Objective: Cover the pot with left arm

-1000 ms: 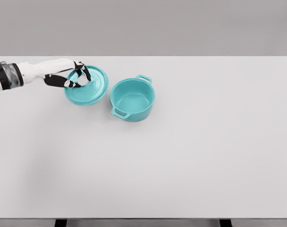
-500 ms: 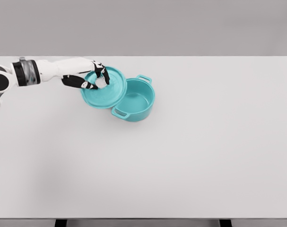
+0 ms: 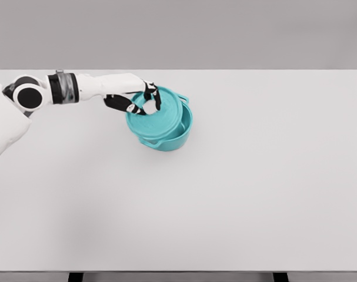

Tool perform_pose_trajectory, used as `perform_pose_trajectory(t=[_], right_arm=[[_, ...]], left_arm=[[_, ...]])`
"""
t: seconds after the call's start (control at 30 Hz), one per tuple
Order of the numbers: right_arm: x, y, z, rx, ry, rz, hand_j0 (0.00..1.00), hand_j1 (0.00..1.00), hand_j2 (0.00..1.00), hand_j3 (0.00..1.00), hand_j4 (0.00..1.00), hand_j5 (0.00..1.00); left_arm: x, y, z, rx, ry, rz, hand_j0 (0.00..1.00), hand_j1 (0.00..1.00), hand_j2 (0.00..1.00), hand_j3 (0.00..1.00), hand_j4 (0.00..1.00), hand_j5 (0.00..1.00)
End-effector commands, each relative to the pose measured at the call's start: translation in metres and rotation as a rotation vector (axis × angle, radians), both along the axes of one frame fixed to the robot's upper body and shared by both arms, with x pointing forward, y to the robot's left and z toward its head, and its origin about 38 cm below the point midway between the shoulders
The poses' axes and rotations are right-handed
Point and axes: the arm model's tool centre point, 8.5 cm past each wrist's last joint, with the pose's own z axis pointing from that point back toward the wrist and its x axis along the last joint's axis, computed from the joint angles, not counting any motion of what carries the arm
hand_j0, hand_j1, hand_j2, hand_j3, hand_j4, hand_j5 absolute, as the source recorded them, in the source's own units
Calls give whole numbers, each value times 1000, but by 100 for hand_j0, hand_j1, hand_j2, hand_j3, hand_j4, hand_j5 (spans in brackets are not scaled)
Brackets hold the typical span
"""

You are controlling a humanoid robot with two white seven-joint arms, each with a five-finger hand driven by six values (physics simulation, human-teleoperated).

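The left hand (image 3: 142, 101) reaches in from the picture's left, its white arm stretched nearly level above the far part of the white table (image 3: 237, 194); the fingers (image 3: 156, 100) are curled around the middle of the teal lid (image 3: 157, 117), gripping it from above, with dark fingertips showing on either side of the grip; whether they close on a knob or on the lid's centre itself cannot be told, since the hand hides that spot. The lid is round and the same teal as the pot (image 3: 173, 136); it hangs tilted, its left edge lower and its right edge raised, and it overlaps the pot's opening, covering most of the left and middle part of it; its left rim juts out past the pot's left wall, so it is not centred on the rim; whether the lid touches the pot's rim cannot be told from this 1 view. The pot stands upright on the table, left of the table's middle and toward the far edge; a strip of its inside shows at the right under the raised lid edge; 1 handle (image 3: 181, 97) sticks out at the far right of the rim, and another handle (image 3: 149, 141) shows at the near left, below the lid. A black band wraps the forearm near the elbow, and the upper arm shows at the left edge.
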Motion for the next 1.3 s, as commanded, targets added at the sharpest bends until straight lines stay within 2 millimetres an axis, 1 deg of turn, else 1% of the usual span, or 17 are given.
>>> perform_pose_trajectory(t=[0.0, 0.1, 0.23, 0.67, 0.77, 0.83, 0.87, 0.9, 1.0, 1.03, 1.13, 1.17, 1.2, 1.23, 1.27], right_arm=[[0, 0, 0, 1, -1, 1, 100, 100, 100, 100, 100, 100], [0, 0, 0, 1, -1, 1, 100, 100, 100, 100, 100, 100], [0, 0, 0, 1, -1, 2, 100, 100, 100, 100, 100, 100], [0, 0, 0, 1, -1, 2, 100, 100, 100, 100, 100, 100], [0, 0, 0, 1, -1, 2, 100, 100, 100, 100, 100, 100], [0, 0, 0, 1, -1, 2, 100, 100, 100, 100, 100, 100], [0, 0, 0, 1, -1, 1, 100, 100, 100, 100, 100, 100], [0, 0, 0, 1, -1, 2, 100, 100, 100, 100, 100, 100], [0, 0, 0, 1, -1, 2, 100, 100, 100, 100, 100, 100], [0, 0, 0, 1, -1, 1, 100, 100, 100, 100, 100, 100], [0, 0, 0, 1, -1, 2, 100, 100, 100, 100, 100, 100], [0, 0, 0, 1, -1, 2, 100, 100, 100, 100, 100, 100], [0, 0, 0, 1, -1, 2, 100, 100, 100, 100, 100, 100], [0, 0, 0, 1, -1, 1, 100, 100, 100, 100, 100, 100], [0, 0, 0, 1, -1, 1, 100, 100, 100, 100, 100, 100]], left_arm=[[2, -2, -6, 1, 20, 7, 45, 45, 45, 45, 45, 45], [5, -6, -10, 8, 32, 10, 46, 46, 46, 46, 46, 46], [6, -19, -13, 5, 35, -6, 46, 46, 46, 46, 46, 46], [6, -25, -12, -1, 34, -16, 47, 47, 47, 47, 47, 47], [6, -26, -12, -1, 34, -18, 53, 53, 53, 53, 53, 53], [6, -26, -12, -1, 34, -18, 66, 66, 66, 66, 66, 66], [6, -26, -12, 1, 32, -18, 75, 75, 75, 75, 75, 75], [6, -27, -12, 1, 32, -18, 80, 80, 80, 80, 80, 80], [7, -25, -15, 16, 33, -11, 90, 90, 90, 90, 90, 90], [7, -28, -15, 13, 33, -16, 91, 91, 91, 91, 91, 91], [8, -28, -15, 11, 34, -14, 94, 94, 94, 94, 94, 94], [8, -28, -14, 10, 32, -13, 97, 97, 97, 97, 97, 97], [10, -28, -7, 7, 19, -13, 99, 99, 99, 99, 99, 99], [11, -22, -4, 1, 18, -5, 100, 100, 100, 100, 100, 100], [12, -22, 3, -3, 6, -7, 100, 100, 100, 100, 100, 100]])
